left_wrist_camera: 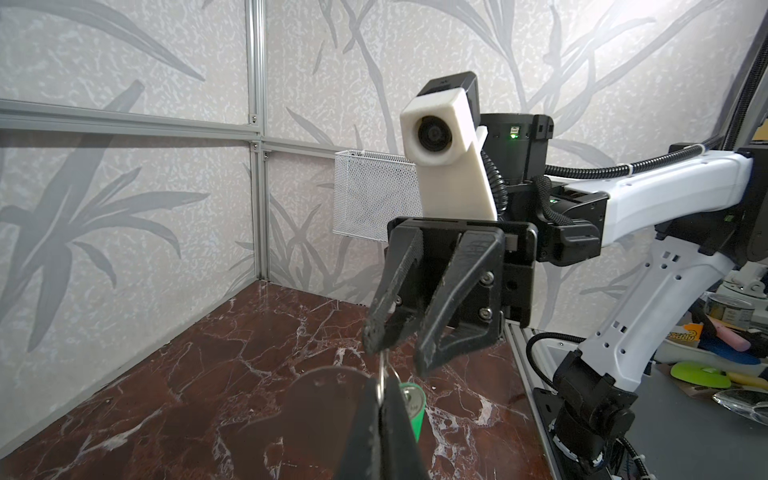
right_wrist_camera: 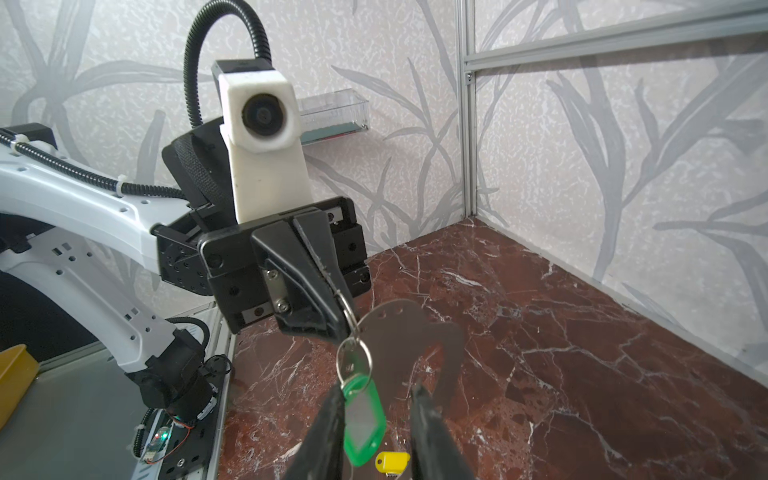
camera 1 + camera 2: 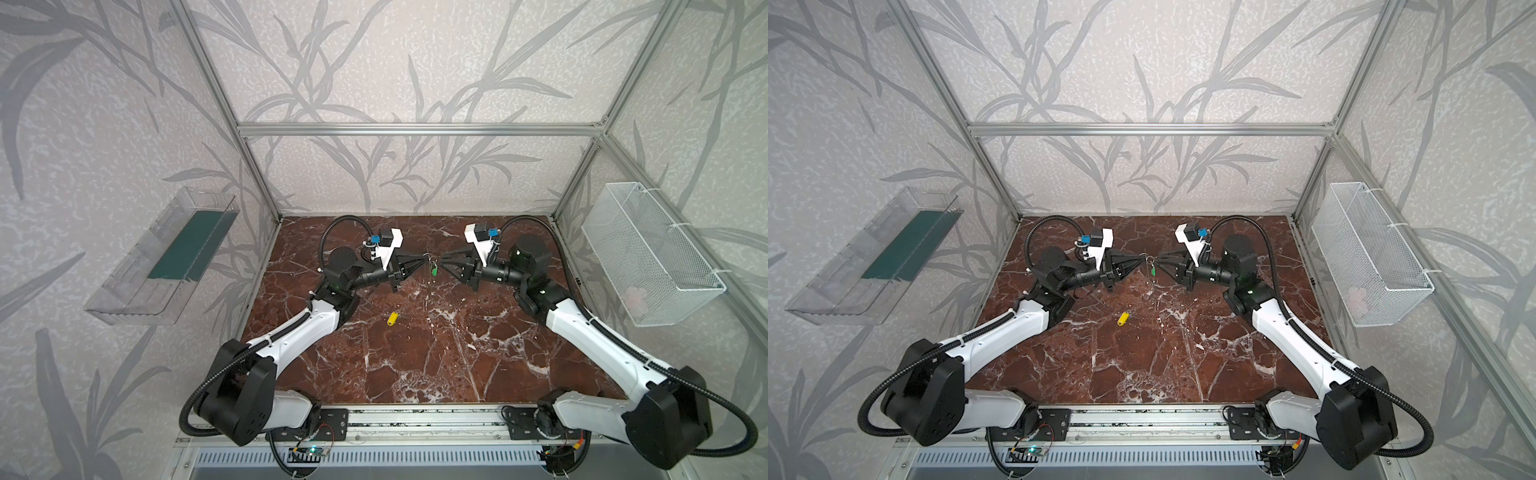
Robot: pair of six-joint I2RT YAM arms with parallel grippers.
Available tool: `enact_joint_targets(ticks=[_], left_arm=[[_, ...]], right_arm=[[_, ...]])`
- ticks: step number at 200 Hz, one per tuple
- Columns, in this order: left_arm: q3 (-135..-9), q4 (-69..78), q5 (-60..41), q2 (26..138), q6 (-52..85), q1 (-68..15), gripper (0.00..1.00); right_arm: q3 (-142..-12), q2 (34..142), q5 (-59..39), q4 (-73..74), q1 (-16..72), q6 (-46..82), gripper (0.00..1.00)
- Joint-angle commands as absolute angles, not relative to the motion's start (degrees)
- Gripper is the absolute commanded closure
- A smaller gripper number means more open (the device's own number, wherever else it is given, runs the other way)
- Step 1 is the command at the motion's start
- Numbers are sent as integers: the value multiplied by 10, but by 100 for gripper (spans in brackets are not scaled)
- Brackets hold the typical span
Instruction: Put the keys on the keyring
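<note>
The keyring hangs in the air, low in the middle of the right wrist view. The left gripper is pinched tight on the little wire loop at its edge. The green key dangles under it by a ring. I cannot tell if it is all the way on. The right gripper has its fingers apart and holds nothing. The yellow key lies on the table, below the middle of both top views. I think the right gripper should move in to the ring and close on it.
</note>
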State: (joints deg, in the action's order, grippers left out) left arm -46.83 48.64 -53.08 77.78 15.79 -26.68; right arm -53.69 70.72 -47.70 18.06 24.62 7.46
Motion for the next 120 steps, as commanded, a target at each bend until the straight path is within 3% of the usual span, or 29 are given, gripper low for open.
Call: enact_joint_targets(ticks=[1,44,120], left_arm=[[-489,530,-555,778,180,-265,100],[-487,542,-560,783,186,-265,100],[-484,573,-559,792,199,-264,100]], right_arm=[[-559,716,-497,224,245,89,68],[-567,734,-516,247,245,110,69],[-559,736,-548,244,246,121,83]])
